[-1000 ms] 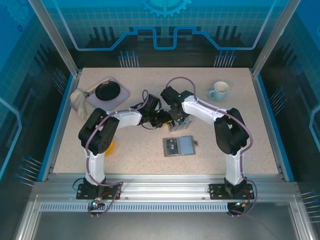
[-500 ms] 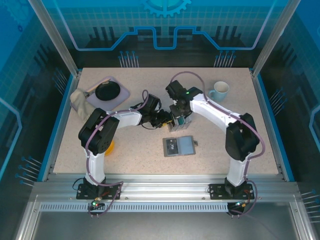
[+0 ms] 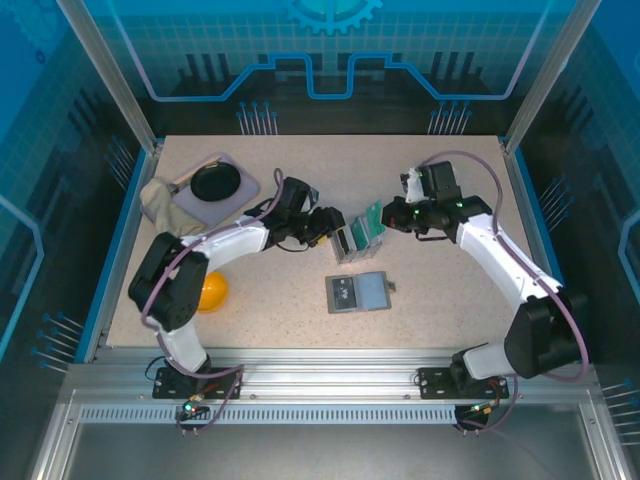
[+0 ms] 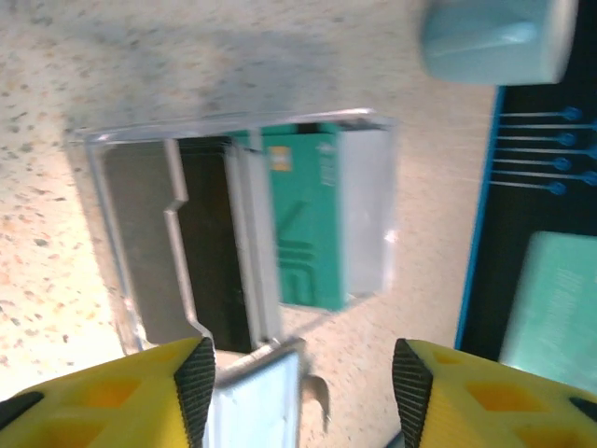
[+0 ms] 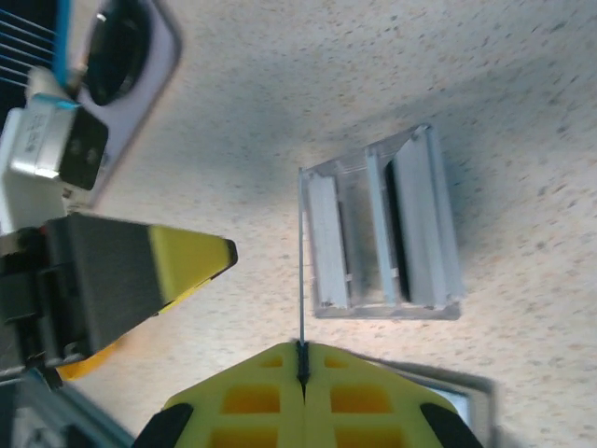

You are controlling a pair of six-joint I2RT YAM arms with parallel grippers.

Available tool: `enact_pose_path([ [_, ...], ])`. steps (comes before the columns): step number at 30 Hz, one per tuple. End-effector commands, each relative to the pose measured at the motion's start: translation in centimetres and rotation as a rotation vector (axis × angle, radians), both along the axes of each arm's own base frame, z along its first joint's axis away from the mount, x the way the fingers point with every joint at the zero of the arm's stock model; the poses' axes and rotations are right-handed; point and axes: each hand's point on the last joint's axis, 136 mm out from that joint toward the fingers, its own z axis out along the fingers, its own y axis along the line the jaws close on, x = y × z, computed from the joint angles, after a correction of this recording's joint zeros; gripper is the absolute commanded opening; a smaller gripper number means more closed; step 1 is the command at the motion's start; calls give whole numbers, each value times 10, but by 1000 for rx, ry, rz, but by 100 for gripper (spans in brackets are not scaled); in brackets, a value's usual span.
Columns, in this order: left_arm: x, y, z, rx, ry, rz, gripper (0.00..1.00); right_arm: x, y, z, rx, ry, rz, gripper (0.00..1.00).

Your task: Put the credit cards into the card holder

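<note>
Two claws are caught over the middle of the table in the top view. The right gripper (image 3: 388, 214) is seen right of centre, its jaws pressed together on a teal credit card (image 3: 372, 218), which is held tilted just up and right of the clear slotted box (image 3: 350, 244). In the right wrist view that card is shown edge-on, a thin dark line running up from between the closed yellow fingers (image 5: 242, 401) toward the box's left wall. Whether it touches the box cannot be told.

The left gripper (image 3: 327, 228) is placed just left of the box. In the left wrist view its fingers are spread wide at the bottom edge, with nothing clamped between them. A second credit card (image 4: 303, 219), teal-green, is seen standing in a slot of the box at mid-frame.

The card holder (image 3: 358, 293) is laid open and flat below the box, near the centre of the top view. Its dark half is turned left and its pale-blue half right, apart from both claws.

A mug (image 4: 494, 33) is glimpsed at the upper right of the left wrist view. At the upper left of the top view a tray (image 3: 245, 188) carrying a black pan (image 3: 215, 181) is set beside a crumpled cloth (image 3: 155, 200). An orange ball (image 3: 212, 291) is seen beside the left arm.
</note>
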Motion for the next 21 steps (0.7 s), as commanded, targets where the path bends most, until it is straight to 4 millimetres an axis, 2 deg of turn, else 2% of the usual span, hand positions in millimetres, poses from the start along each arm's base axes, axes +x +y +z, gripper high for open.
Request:
enact_pose_path([
  [1,-14,0,29,-103,-51,-21,60,-6,17,26,250,-1,19,0],
  [7,-34,-24,67,-340,-87,-119,65,-15,23,34,403,25,-2,0],
  [11,-36,-35,73,-380,-85,-153,62,-19,24,33,434,31,-7,0],
  [15,-30,-43,79,-427,-90,-159,53,-20,27,36,461,35,10,0],
  [16,-29,-44,80,-432,-90,-162,49,-23,27,26,462,61,6,0],
  [21,-29,-48,78,-439,-80,-170,36,-23,29,22,477,73,8,1],
])
